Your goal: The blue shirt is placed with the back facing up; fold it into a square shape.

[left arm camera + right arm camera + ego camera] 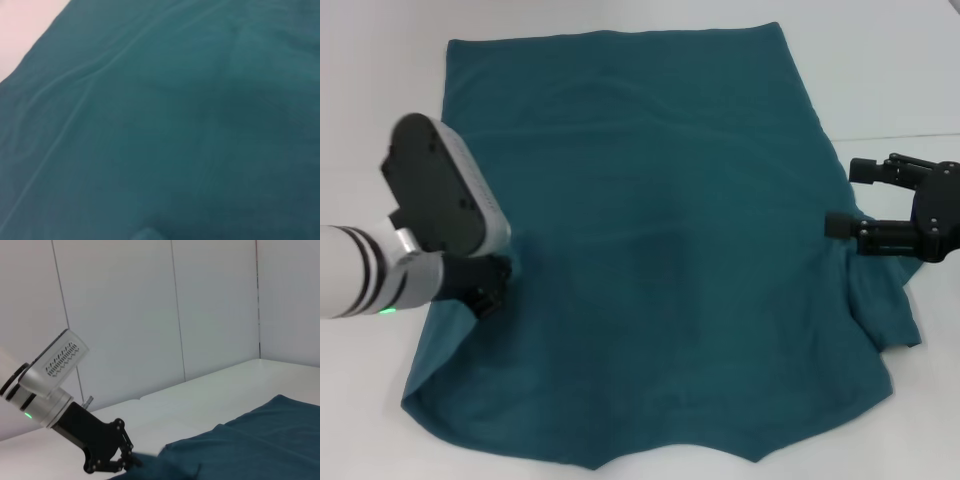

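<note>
The blue shirt (650,250) lies spread flat on the white table (880,80), plain side up, with its straight hem at the far end. My left gripper (498,278) is at the shirt's left edge, near the sleeve. In the right wrist view the left gripper (131,462) has its fingers pinched together on the shirt's edge (260,440). My right gripper (845,198) is open at the shirt's right edge, held well above the cloth. The left wrist view is filled with the shirt's fabric (160,125).
White table surface shows on all sides of the shirt, with a wider strip at the far right (890,60). White wall panels (150,315) stand behind the table. No other objects are in view.
</note>
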Controlling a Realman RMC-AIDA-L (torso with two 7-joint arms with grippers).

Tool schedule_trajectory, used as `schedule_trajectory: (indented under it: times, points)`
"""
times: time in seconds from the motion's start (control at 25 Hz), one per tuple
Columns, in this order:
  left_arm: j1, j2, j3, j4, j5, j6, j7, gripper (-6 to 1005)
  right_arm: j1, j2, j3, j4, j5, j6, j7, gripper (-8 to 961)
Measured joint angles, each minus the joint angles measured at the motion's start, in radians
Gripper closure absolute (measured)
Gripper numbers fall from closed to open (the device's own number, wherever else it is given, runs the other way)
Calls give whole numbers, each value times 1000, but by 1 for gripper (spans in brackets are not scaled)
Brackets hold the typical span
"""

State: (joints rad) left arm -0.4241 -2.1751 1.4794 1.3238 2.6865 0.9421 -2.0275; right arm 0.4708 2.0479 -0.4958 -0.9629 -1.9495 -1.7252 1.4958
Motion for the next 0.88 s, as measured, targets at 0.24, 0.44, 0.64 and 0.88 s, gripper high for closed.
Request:
schedule_trajectory:
  times: [0.24,0.44,0.64,0.88]
  points:
    - [14,0,67,18,-8,-20,-11,938,1,0,0,1,0,14,-3,7]
    - [29,0,111,40,-12,-29,-25,895,2,0,0,1,0,16,-3,6]
    - [35,-1,113,42,-17,-33,-42,739,2,0,0,1,0,18,-2,7]
    - [44,0,8,43,-164,-37,-47,385,2,-5,-9,0,-6,17,50,6]
